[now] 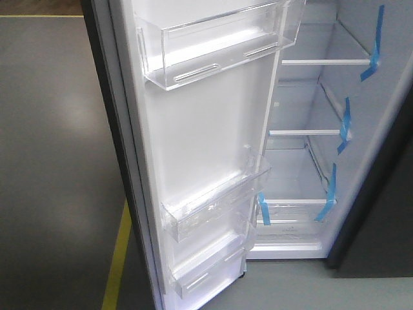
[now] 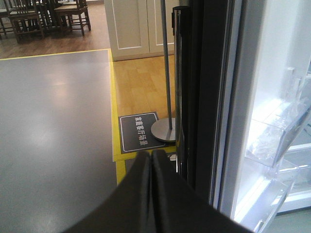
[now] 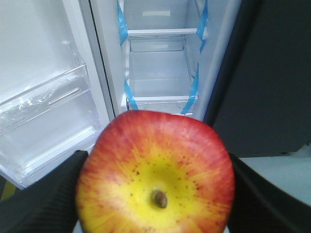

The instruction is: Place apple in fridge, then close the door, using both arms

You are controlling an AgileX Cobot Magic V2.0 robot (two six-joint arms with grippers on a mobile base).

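A red apple with a yellow centre fills the lower part of the right wrist view, and my right gripper is shut on it, one black finger on each side. Beyond it the fridge stands open, showing white shelves with blue tape strips. The door is swung wide, its white inside and clear bins facing the front camera. My left gripper is shut with nothing in it, just left of the door's dark outer edge. Neither gripper shows in the front view.
A dark grey cabinet stands right of the fridge. In the left wrist view a metal pole on a round base and a floor sign lie behind the door, with yellow floor tape and chairs far back.
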